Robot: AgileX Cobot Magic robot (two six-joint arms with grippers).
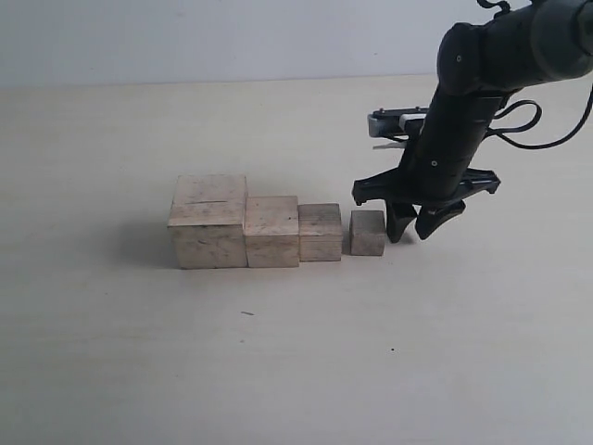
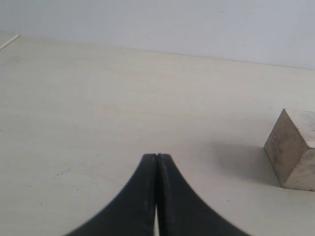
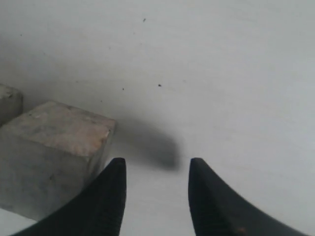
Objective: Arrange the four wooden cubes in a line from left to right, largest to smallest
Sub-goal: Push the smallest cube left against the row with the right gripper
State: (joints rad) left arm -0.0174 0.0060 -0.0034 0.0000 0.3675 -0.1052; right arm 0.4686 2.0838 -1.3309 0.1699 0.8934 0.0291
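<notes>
The glossy black right arm (image 1: 468, 102) is built of thick, rounded tubular segments with small pale round dots on their sides. A thin black cable (image 1: 524, 119) loops off its right side, and a pale grey-white block (image 1: 387, 124) sits at the wrist. The black right gripper (image 1: 411, 234) has a wide flat crossbar (image 1: 426, 188) and two curved, tapering fingers (image 3: 106, 206). The left gripper (image 2: 156, 158) has the same matte black, horn-shaped fingers.

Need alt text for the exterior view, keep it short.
Four pale wooden cubes sit in a row on a light table, from the largest cube at left down to the smallest cube at right, which stands slightly apart from the other three. The right claw, open and empty, is low just right of the smallest cube.
</notes>
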